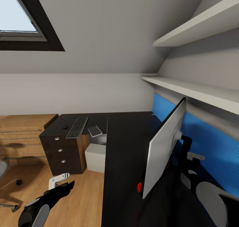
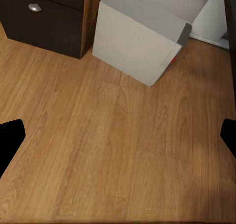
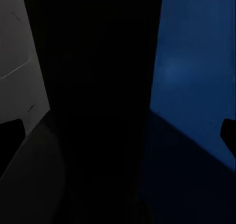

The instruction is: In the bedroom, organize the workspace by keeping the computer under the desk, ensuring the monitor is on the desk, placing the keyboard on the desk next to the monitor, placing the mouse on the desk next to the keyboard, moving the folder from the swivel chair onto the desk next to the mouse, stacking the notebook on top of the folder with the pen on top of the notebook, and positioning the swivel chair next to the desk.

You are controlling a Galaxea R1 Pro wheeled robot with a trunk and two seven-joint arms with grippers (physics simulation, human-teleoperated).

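Monitor (image 1: 165, 146) stands on the worktop (image 1: 127, 147), keyboard (image 1: 77, 127) well beyond it. Probably top-heavy and fragile; I'd hold its foot, not the screen. Right gripper (image 3: 118, 130) behind the monitor and left gripper (image 2: 118, 135) are spread open, empty.

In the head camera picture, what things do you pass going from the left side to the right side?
Swivel chair → wooden dresser → mouse → keyboard → notebook → monitor → blue wall panel.
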